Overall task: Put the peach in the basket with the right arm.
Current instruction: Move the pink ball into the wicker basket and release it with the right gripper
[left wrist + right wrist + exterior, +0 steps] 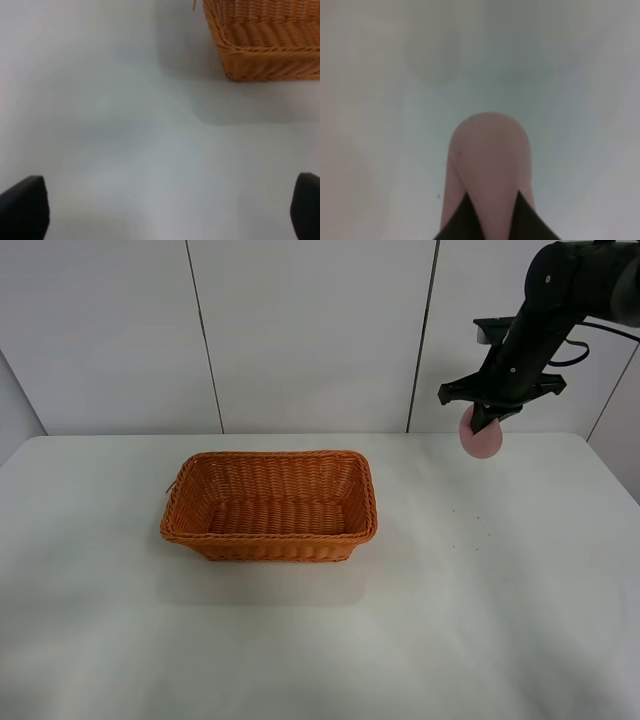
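Observation:
The pink peach (482, 438) hangs high above the table at the far right, held in my right gripper (481, 420), which is shut on it. In the right wrist view the peach (489, 165) fills the lower middle with the black fingertips (465, 220) pinching it. The orange-brown woven basket (268, 505) stands on the table left of centre, well to the left of and below the peach. A corner of the basket (260, 45) shows in the left wrist view. My left gripper (165, 210) is open, its two dark fingers (22, 207) far apart above bare table.
The white table (480, 590) spreads out around the basket. A pale panelled wall (300, 330) stands behind it. The black right arm (560, 300) reaches in from the upper right.

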Robot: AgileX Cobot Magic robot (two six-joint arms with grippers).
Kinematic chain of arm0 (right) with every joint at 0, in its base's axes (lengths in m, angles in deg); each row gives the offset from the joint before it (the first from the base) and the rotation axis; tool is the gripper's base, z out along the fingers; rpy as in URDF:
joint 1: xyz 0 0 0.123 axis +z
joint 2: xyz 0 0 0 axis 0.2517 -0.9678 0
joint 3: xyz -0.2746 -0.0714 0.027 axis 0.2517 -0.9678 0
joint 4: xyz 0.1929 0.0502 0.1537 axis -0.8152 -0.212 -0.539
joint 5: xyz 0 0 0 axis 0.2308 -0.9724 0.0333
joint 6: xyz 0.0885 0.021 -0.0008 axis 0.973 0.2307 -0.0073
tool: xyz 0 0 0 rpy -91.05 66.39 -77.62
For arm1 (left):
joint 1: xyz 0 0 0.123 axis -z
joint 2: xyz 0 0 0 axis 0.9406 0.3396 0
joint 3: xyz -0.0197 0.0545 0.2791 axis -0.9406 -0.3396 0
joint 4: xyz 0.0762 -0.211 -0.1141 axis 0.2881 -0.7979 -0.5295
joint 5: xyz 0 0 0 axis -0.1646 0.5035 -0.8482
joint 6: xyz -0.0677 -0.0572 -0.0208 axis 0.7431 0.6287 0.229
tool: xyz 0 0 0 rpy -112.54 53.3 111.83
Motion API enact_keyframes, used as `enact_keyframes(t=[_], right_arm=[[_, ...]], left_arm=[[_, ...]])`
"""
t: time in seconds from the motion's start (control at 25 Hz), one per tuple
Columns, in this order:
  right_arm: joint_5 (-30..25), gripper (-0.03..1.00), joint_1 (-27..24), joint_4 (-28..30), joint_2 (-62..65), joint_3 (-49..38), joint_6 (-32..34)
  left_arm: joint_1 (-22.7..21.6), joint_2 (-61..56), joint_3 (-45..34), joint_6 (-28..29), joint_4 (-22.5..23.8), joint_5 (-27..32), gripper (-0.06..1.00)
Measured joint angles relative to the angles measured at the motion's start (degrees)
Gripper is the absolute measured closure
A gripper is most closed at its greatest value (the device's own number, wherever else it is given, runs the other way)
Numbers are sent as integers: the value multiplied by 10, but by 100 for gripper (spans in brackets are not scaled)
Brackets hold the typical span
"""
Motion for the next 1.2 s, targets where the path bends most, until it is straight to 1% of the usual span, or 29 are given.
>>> enact_keyframes(t=[0.16, 0.28, 0.48, 0.68, 0.88, 1.0, 1.12, 1.2], right_arm=[[-18, 97, 6, 5, 0, 27, 0], [-34, 97, 28, 13, 0, 45, 0], [-41, 97, 101, 13, 0, 79, 0], [-40, 97, 188, 12, 0, 82, 0], [-2, 97, 263, 12, -2, 82, 11], [25, 97, 298, 11, -14, 82, 13], [58, 97, 322, 10, -45, 82, 13], [89, 97, 330, 9, -74, 82, 13]], left_arm=[[0, 0, 0, 0, 0, 0, -5], [0, 0, 0, 0, 0, 0, -5], [0, 0, 0, 0, 0, 0, -5], [0, 0, 0, 0, 0, 0, -5], [0, 0, 0, 0, 0, 0, -5], [0, 0, 0, 0, 0, 0, -5], [0, 0, 0, 0, 0, 0, -5], [0, 0, 0, 0, 0, 0, -5]])
